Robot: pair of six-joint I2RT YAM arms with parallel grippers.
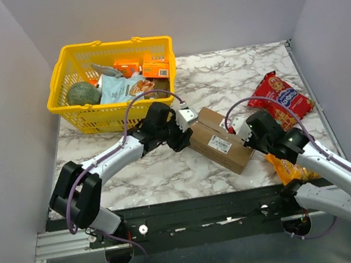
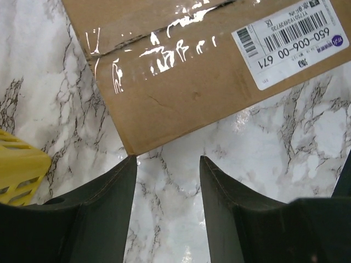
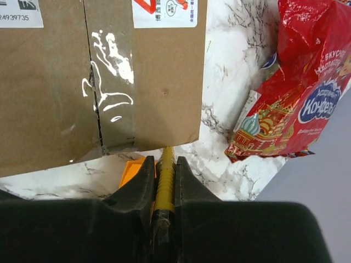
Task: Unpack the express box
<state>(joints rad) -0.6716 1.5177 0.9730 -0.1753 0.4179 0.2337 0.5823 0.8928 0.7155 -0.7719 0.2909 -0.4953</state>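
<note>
The left claw (image 2: 167, 161) is open, its two fingers well apart with nothing between them. Only the marble tabletop (image 2: 274, 153) shows in the gap. One corner of the express box (image 1: 220, 139) is just past one finger's tip. The right claw (image 3: 164, 161) is nearly shut and squeezes a thin yellow thing (image 3: 164, 189), whose tip reaches the edge of the box. The box lies in the middle of the tabletop with its flaps down, shiny tape along the seam and a white label (image 1: 219, 143) on top. At the far left stands a yellow basket (image 1: 94, 121). In it are a round green thing (image 1: 82, 93), a pale blue bag (image 1: 114, 89) and small orange boxes (image 1: 155, 68). A red snack bag (image 1: 280, 96) lies on the right.
</note>
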